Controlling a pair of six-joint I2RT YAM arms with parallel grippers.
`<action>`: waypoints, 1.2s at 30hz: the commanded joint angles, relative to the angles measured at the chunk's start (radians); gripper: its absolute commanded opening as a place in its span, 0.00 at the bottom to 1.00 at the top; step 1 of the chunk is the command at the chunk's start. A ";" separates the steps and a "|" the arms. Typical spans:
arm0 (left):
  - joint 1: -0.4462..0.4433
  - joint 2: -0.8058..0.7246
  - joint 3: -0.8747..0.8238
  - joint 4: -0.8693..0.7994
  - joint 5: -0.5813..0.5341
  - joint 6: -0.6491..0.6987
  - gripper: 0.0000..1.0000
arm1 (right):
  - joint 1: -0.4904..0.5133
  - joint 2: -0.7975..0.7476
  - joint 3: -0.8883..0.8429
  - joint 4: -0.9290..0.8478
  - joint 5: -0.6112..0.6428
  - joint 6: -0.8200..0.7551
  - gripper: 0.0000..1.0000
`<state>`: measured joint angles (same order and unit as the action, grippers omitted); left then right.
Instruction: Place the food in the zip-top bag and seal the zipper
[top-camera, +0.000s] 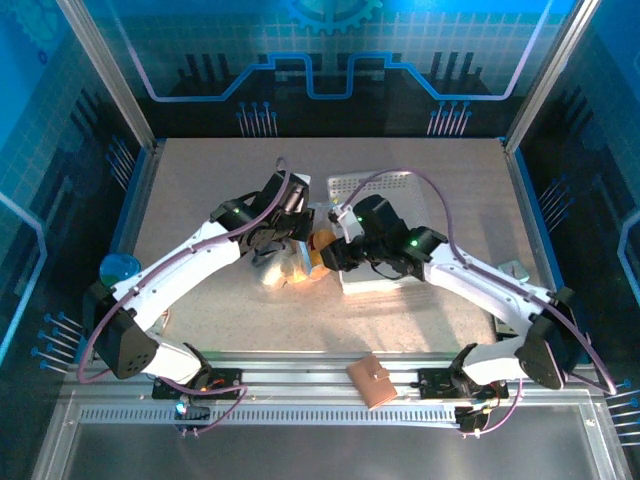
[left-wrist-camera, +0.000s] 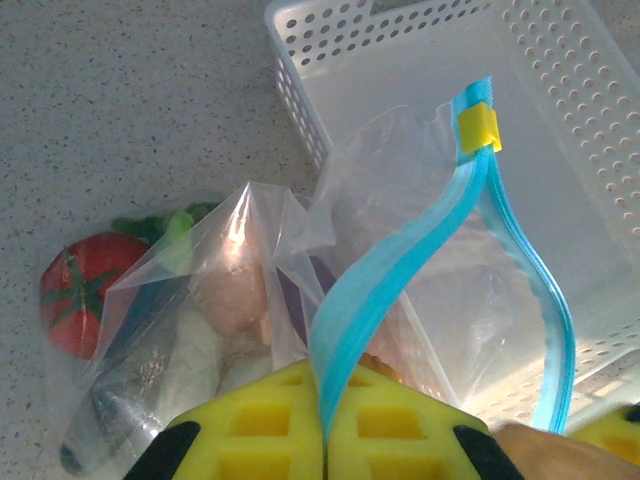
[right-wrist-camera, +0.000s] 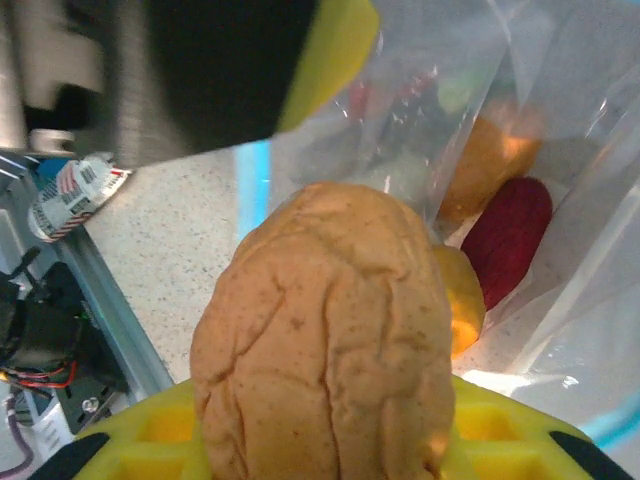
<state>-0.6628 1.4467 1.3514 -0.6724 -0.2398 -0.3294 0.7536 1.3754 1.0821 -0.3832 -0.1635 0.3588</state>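
L fingers (left-wrist-camera: 255, 425) pinch zipper (left-wrist-camera: 385, 285), strip running up-right; R fingers (right-wrist-camera: 165, 435) grip tan food (right-wrist-camera: 320, 340), long axis straight out.

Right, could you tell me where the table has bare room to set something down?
Free: the far-left tabletop beyond the left arm, the patch right of the white basket, and the near strip between it and the right arm. Crowded: the centre, where both meet over the zip-top bag.

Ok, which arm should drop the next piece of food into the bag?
Right. The right tool holds a tan piece right in front of the bag, while the left tool is busy pinching the zipper.
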 joint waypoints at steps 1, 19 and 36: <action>0.010 -0.011 0.025 0.009 0.019 -0.019 0.08 | 0.012 0.054 0.063 0.016 0.040 0.030 0.31; 0.014 -0.055 0.000 0.015 0.053 0.015 0.04 | -0.008 0.019 0.131 -0.008 0.049 -0.040 0.70; 0.204 -0.212 0.000 0.029 0.599 0.264 0.00 | -0.375 -0.173 -0.055 0.197 -0.083 -0.212 0.48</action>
<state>-0.4969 1.2694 1.3308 -0.6601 0.1387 -0.1581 0.4004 1.1664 1.0428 -0.2611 -0.2157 0.2020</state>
